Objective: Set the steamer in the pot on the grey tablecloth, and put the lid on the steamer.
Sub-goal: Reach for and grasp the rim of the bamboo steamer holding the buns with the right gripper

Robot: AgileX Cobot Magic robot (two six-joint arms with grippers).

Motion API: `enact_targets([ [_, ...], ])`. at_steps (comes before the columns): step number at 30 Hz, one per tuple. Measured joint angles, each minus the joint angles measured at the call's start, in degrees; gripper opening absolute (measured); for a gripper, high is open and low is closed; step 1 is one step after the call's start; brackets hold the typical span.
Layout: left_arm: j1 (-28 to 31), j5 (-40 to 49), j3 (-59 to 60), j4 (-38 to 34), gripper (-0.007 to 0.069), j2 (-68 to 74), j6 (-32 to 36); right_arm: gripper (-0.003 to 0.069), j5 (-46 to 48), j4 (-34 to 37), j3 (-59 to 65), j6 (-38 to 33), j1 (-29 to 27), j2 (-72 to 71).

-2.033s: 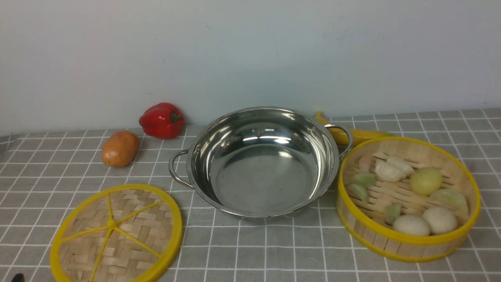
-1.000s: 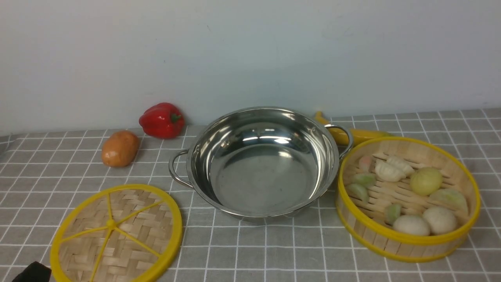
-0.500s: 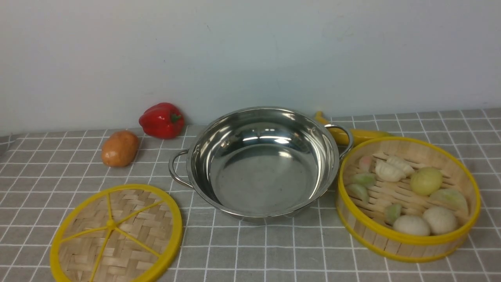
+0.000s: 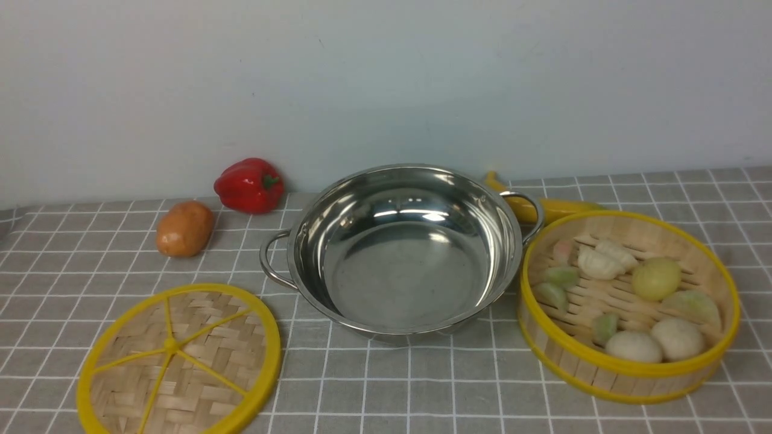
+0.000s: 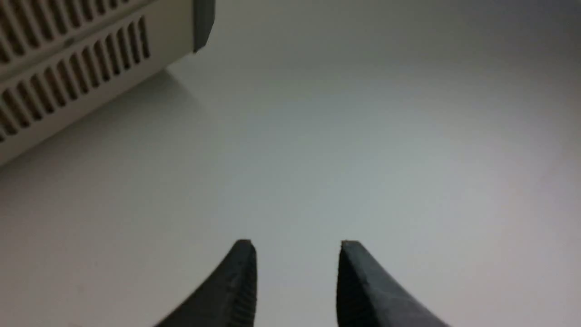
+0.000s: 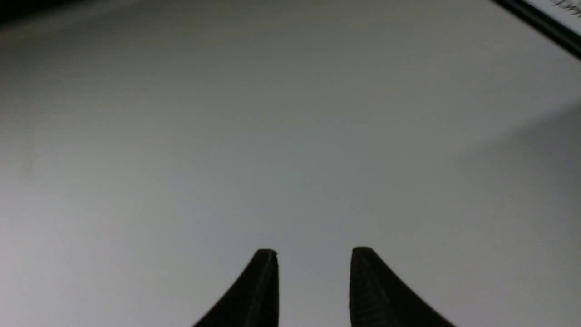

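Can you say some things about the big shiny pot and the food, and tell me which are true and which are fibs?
1. The pot has nothing inside it. True.
2. The steamer is to the left of the pot. False: it is to the right.
3. The red pepper is farther back than the lid. True.
4. The left pincer is squeezing a potato. False: it is open with nothing in it.
5. The lid is on top of the steamer. False: it lies on the grey tablecloth.
6. There is food in the steamer. True.

Lid (image 4: pixel 170 346) cut off by near edge; louvred unit (image 5: pixel 81 68) blurred, cropped.
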Motion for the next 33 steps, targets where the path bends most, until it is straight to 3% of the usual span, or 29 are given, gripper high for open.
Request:
enact_targets([
  [4, 0.00, 19.07, -5.98, 0.42, 0.0243, 2.36, 14.99, 0.0242, 18.88, -0.14, -10.99, -10.84, 0.00, 11.71],
  [8, 0.00, 35.06, -10.87, 0.48, 0.0243, 11.57, 25.40, 0.0242, 37.25, -0.18, -20.53, -12.13, 0.00, 25.32],
  [10, 0.00, 38.84, -12.39, 0.58, 0.0243, 14.44, 26.74, 0.0242, 42.84, -0.36, -23.52, -11.53, 0.00, 28.93],
  [11, 0.00, 43.89, -14.80, 0.65, 0.0243, 19.92, 27.64, 0.0242, 50.11, -1.16, -27.87, -10.07, 0.00, 35.22],
  [17, 0.00, 57.11, -21.60, 3.03, 0.0243, 37.07, 27.88, 0.0242, 69.23, -9.23, -39.68, -6.69, 0.00, 50.89],
  [21, 0.00, 67.47, -28.35, 11.18, 0.0230, 53.09, 25.63, 0.0242, 79.61, -16.98, -47.36, -2.57, 0.00, 60.97],
  [28, 0.00, 82.94, -41.84, 30.80, 0.0169, 73.43, 10.96, 0.0242, 83.31, -21.77, -49.61, 2.77, 0.00, 72.39],
  [33, 0.00, 87.85, -45.51, 38.42, 0.0158, 81.02, 7.09, 0.0242, 83.04, -21.77, -49.61, 2.99, 0.00, 79.87],
])
